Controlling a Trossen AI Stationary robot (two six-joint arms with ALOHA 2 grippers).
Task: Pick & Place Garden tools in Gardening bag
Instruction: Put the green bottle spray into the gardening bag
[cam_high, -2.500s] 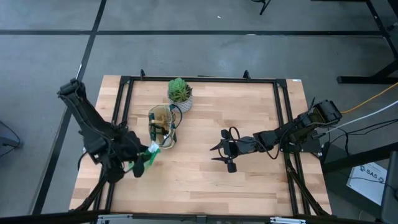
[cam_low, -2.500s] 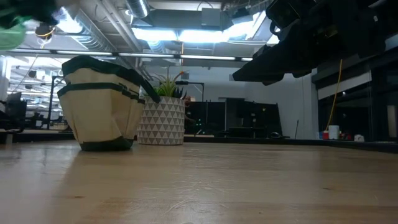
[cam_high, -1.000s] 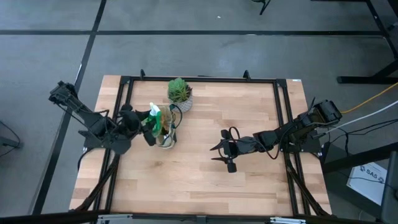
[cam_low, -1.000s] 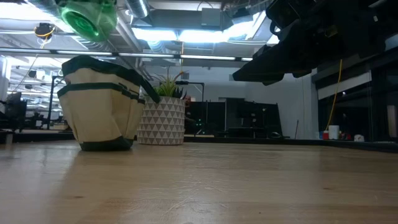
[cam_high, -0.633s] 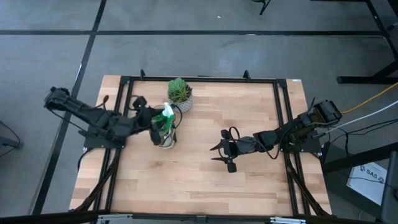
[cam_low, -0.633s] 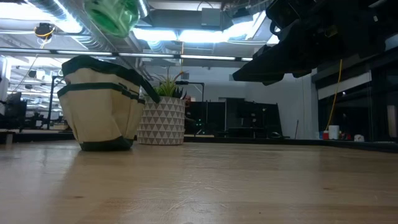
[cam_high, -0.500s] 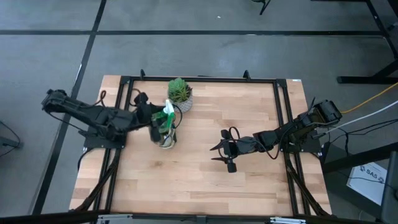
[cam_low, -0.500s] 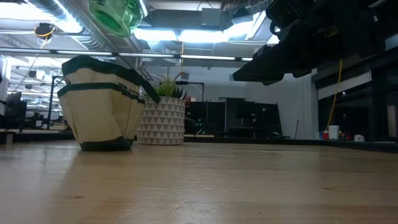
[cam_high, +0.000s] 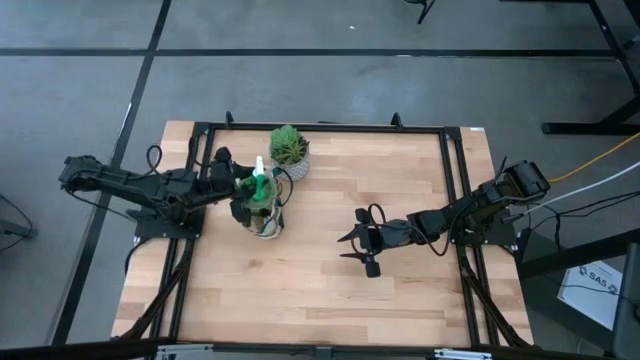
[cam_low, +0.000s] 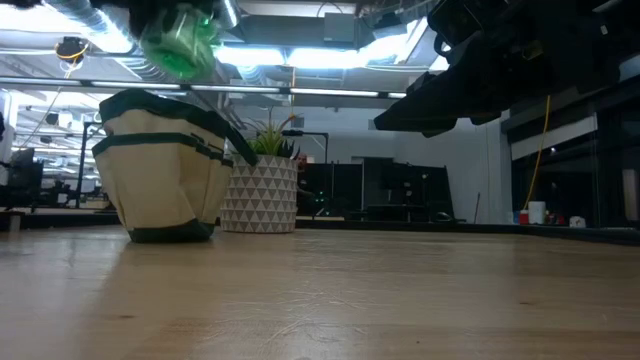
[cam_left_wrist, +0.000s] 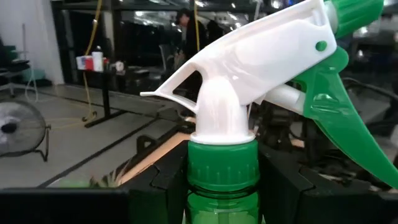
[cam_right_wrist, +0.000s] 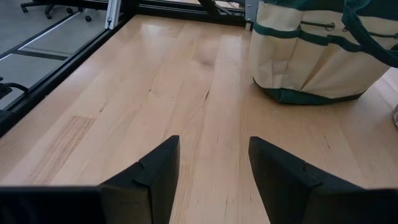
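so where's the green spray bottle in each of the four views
High view: the spray bottle sits over the gardening bag, held by the left gripper.
Low view: top left, a green blur in the air above the bag.
Left wrist view: fills the middle, white trigger head on a green neck.
Right wrist view: not in it; only the bag shows.
Shared landmark: the gardening bag.

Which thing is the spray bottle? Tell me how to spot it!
Find the wooden table, then the cream bag near its left side. Just above the bag, the left pincer holds the bottle. Nothing else there is see-through green with a white trigger top.
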